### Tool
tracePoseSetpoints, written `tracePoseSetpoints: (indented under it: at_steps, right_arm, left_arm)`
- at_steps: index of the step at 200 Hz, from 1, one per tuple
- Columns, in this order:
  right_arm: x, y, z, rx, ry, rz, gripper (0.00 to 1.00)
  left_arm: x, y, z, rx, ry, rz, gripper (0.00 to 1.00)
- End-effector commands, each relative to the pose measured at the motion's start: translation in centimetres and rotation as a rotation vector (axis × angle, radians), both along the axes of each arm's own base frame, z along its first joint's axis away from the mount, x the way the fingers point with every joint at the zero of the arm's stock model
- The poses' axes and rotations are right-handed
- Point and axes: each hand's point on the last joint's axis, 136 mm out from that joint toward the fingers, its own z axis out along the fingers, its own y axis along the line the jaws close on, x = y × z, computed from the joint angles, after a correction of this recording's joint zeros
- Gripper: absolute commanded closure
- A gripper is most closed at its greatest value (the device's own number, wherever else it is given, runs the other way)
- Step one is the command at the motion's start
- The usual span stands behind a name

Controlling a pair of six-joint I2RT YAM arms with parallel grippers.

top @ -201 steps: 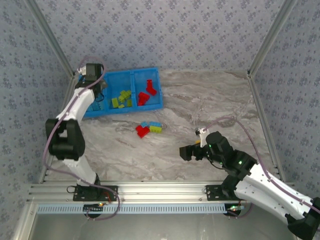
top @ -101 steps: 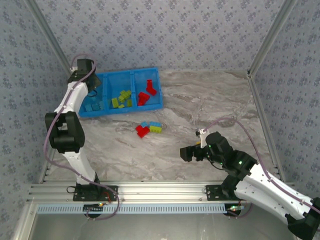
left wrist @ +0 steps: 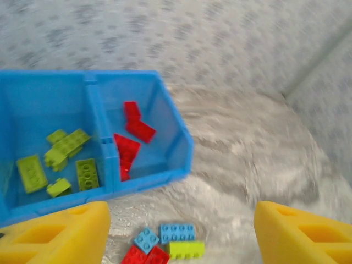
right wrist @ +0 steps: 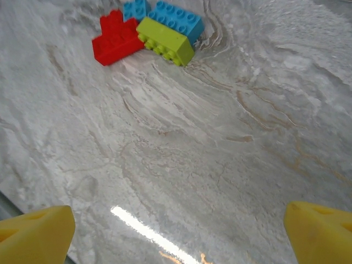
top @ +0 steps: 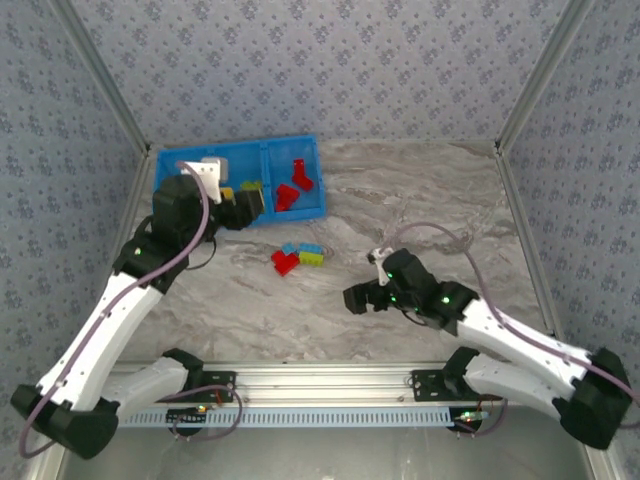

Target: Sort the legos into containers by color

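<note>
The blue tray (top: 285,150) lies at the back left. In the left wrist view the tray (left wrist: 170,148) holds lime legos (left wrist: 66,148) in its middle compartment and red legos (left wrist: 132,137) in its right one. A loose cluster (top: 298,257) rests on the table in front of it: two light blue bricks (left wrist: 177,232), a lime brick (left wrist: 186,249) and a red one (left wrist: 146,257). My left gripper (top: 245,207) hovers open over the tray's front edge, nothing between its fingers (left wrist: 55,236). My right gripper (top: 358,298) is open and empty, right of and nearer than the cluster (right wrist: 165,41).
Grey marble tabletop (top: 420,210) stretches to the right of the tray. Patterned walls and metal posts enclose the table on three sides. An aluminium rail (top: 320,385) runs along the near edge. My left arm covers the tray's left compartment.
My left arm has swung from the tray's far left corner down and right, over the tray's front. My right gripper has shifted left toward the loose bricks.
</note>
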Motion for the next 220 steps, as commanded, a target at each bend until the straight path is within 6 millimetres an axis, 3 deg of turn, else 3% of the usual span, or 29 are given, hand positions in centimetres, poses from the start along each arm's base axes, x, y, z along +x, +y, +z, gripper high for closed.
tracePoseSetpoints:
  at_steps: [1,14,44,59,84,100,114,146,220]
  right_arm:
    - [2.4,3.0,1.5,-0.013,-0.092,0.082,0.0]
    - [3.8,4.3,1.0,-0.038,-0.104,0.101,0.0]
    - [7.1,7.2,-1.5,-0.109,-0.086,0.142,0.0]
    - [8.6,8.3,-3.0,-0.155,-0.081,0.171,0.02]
    - [10.9,9.9,-5.3,-0.253,-0.058,0.217,0.1]
    - [11.8,10.4,-7.4,-0.312,-0.03,0.236,0.16]
    - [13.1,11.4,-7.6,-0.336,-0.045,0.241,0.23]
    - [13.2,12.4,-8.9,-0.381,-0.023,0.261,0.47]
    - [10.4,11.0,-11.1,-0.515,-0.033,0.274,0.6]
  left_arm:
    - [-3.8,-3.0,-2.8,0.241,-0.085,-0.361,0.25]
    - [-5.9,-4.1,-5.0,0.334,-0.121,-0.544,0.2]
    - [-8.8,-5.9,-9.9,0.468,-0.167,-0.792,0.1]
    - [-9.9,-5.8,-12.0,0.543,-0.137,-0.872,0.03]
    - [-10.4,-4.7,-14.7,0.637,-0.107,-0.898,0.01]
    - [-10.6,-4.3,-15.2,0.672,-0.136,-0.906,0.01]
    - [-10.4,-3.9,-15.5,0.704,-0.154,-0.894,0.01]
    - [-9.9,-3.5,-16.2,0.737,-0.14,-0.875,0.01]
    - [-9.2,-3.4,-16.6,0.755,-0.126,-0.846,0.01]
